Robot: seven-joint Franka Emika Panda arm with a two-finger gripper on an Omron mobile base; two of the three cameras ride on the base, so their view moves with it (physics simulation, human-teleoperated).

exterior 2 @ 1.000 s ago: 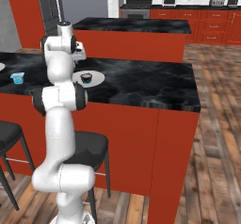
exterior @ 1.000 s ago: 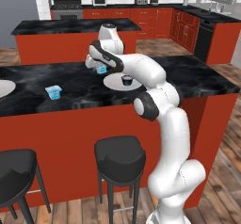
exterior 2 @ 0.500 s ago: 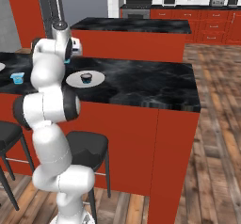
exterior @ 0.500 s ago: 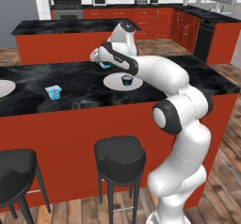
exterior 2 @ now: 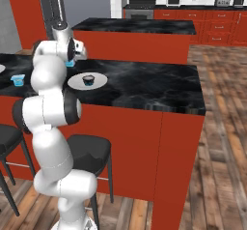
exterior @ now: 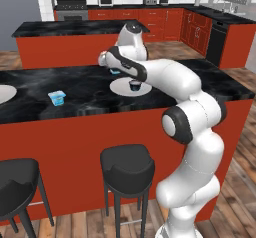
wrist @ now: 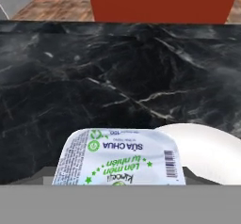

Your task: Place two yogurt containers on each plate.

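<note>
Black marble counter [exterior: 90, 89] on a red cabinet base

A white plate [exterior: 122, 88] lies mid-counter with a dark-based yogurt tub [exterior: 134, 84] on it; a light blue yogurt tub [exterior: 57, 98] stands well apart toward the left, nearer the front edge; another plate [exterior: 4, 93] lies at the far left.

Glossy black marble counter [wrist: 117, 77]; printed foil-like yogurt lid [wrist: 120, 159]; smooth white plate [wrist: 207, 150].
</note>
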